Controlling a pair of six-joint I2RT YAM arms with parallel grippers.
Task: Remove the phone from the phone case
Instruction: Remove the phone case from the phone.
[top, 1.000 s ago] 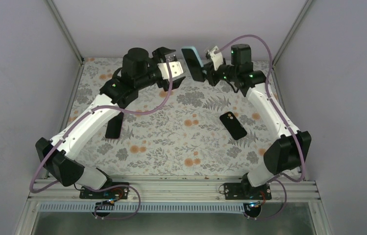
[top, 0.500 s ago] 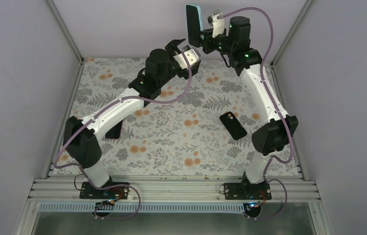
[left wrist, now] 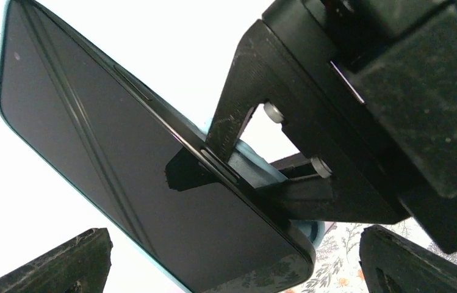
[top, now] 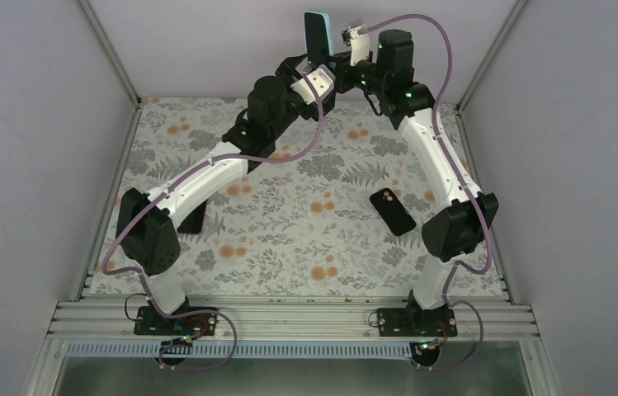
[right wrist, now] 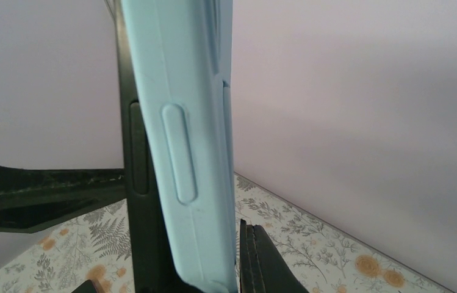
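Two things lie flat on the desk (top: pixel 305 247), which is covered in a grey fern and orange flower print. One is a black phone-shaped slab (top: pixel 393 211) right of centre. The other is a dark flat piece (top: pixel 192 216), half hidden under the left arm. Plain pale grey walls (top: pixel 33 124) close in three sides, with slanted aluminium corner posts (top: pixel 111 49) at the back. High above the far edge, a black glass-fronted phone (left wrist: pixel 122 165) stands upright in its pale blue rubbery phone case (right wrist: pixel 183 140). The case's long side carries a moulded button strip, and the screen is dark. The right arm's fingers (left wrist: pixel 186 174) are clamped tight on the cased phone near its lower end, one on the screen and one behind. The left arm's fingers (left wrist: pixel 61 262) stand spread wide just beside it, holding nothing.
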